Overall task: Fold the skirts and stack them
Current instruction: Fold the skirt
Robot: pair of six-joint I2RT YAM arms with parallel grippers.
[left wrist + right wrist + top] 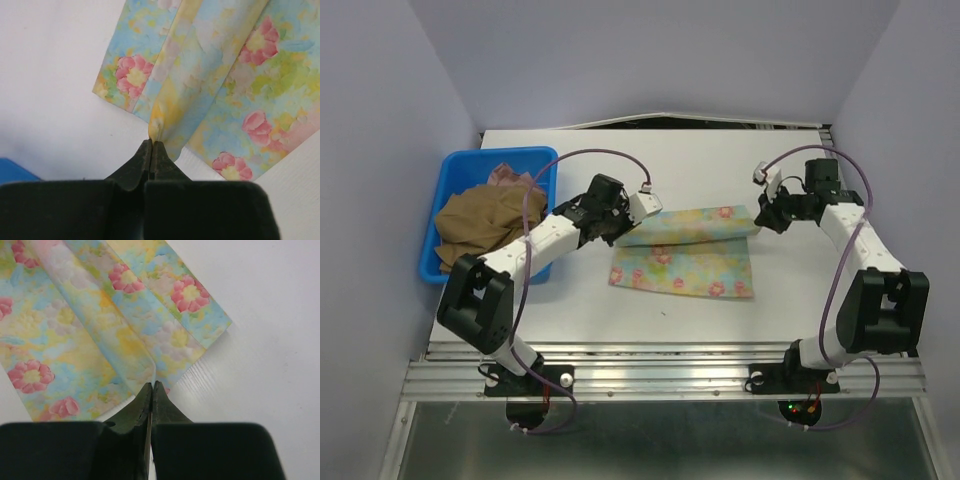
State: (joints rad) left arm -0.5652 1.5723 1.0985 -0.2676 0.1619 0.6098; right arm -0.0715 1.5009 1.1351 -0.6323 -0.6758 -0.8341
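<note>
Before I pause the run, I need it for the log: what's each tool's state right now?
Left tool: closed, pinching the floral skirt at a folded edge.
Right tool: closed, pinching the same skirt's other end.

Left gripper (151, 144): jaws pressed together, pinching a raised fold of cloth.
Floral skirt (220, 75): pastel yellow-blue, pink flowers, lying on the white worktop (55, 90).
Blue object (12, 170): sliver, lower left.

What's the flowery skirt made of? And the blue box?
The pastel yellow-blue flowered skirt looks like thin, matte woven cloth: it bends into soft folds and keeps creases. The blue rectangular bin is probably hard plastic: it has smooth, stiff, straight walls, rounded corners and one even colour.
</note>
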